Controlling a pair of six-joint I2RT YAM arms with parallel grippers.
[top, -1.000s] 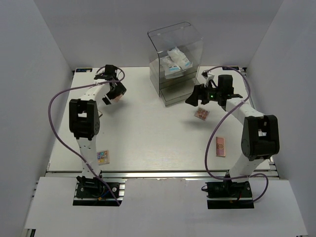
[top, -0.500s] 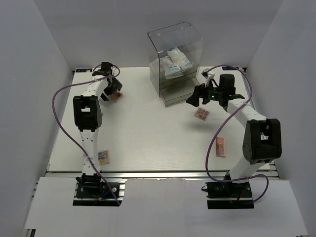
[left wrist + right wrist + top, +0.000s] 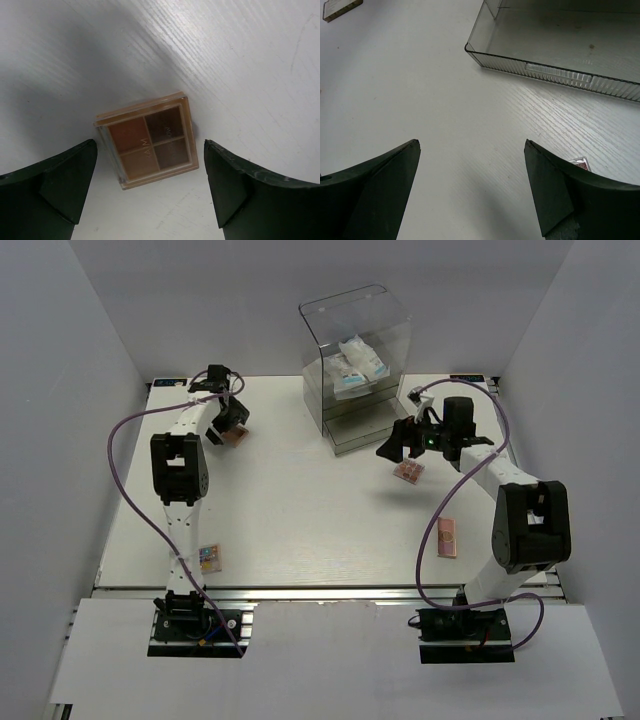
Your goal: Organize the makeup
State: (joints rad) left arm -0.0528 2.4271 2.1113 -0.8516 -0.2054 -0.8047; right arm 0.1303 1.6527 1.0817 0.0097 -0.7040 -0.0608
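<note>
Our left gripper (image 3: 226,418) hovers, jaws spread wide, over the brown palette (image 3: 147,146) lying flat at the table's far left, the right gripper (image 3: 471,144) equally wide near a pink palette (image 3: 408,471) — closing off-centre, we judge, could skid that thin case away.

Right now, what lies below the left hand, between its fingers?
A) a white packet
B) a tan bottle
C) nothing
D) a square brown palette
D: the left wrist view shows a square brown palette framed by the open left hand.
</note>
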